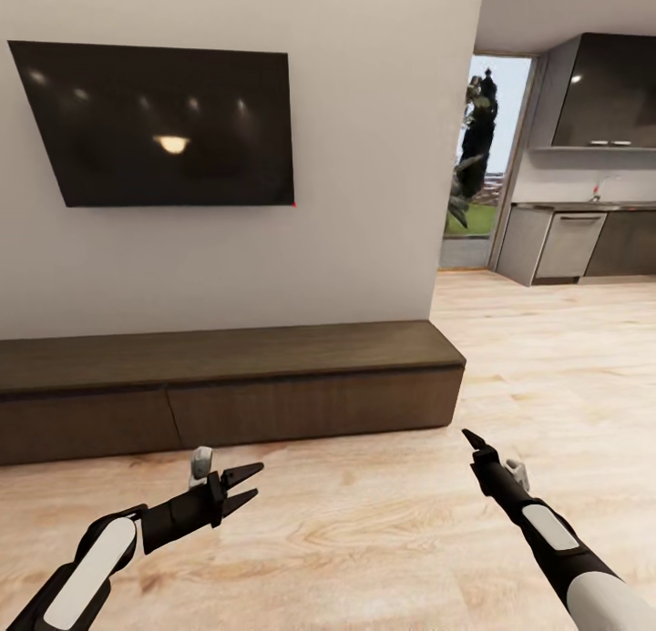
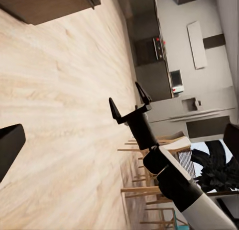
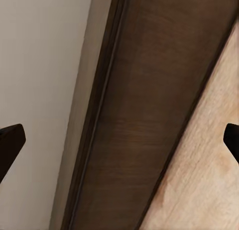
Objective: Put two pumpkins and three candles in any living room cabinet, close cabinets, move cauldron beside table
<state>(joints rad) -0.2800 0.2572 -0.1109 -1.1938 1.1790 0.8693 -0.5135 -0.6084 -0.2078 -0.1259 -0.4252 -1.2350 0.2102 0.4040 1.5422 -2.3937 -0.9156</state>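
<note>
We see a dark-brown wood cabinet [image 1: 228, 385] on pale, grained wood floor [image 1: 383, 531], a black television [image 1: 159, 126] on an off-white wall [image 1: 364, 203], and black-and-white arms [image 1: 100, 558]

One cabinet [image 1: 228, 381] with two drawers, one television [image 1: 159, 126], two end effectors.

Across the lower half of the frame the wood floor [image 1: 383, 522] lies bare, giving both claws room to pass. The left claw [image 1: 239, 487], fingers spread, and the right claw [image 1: 474, 442] hang above it, well apart from each other. Ahead, across the middle left, the low dark cabinet [image 1: 228, 385] blocks the way against the wall [image 1: 364, 157], drawers flush. To the right of its end the floor runs on open toward the kitchen units [image 1: 569, 244] at upper right.
</note>
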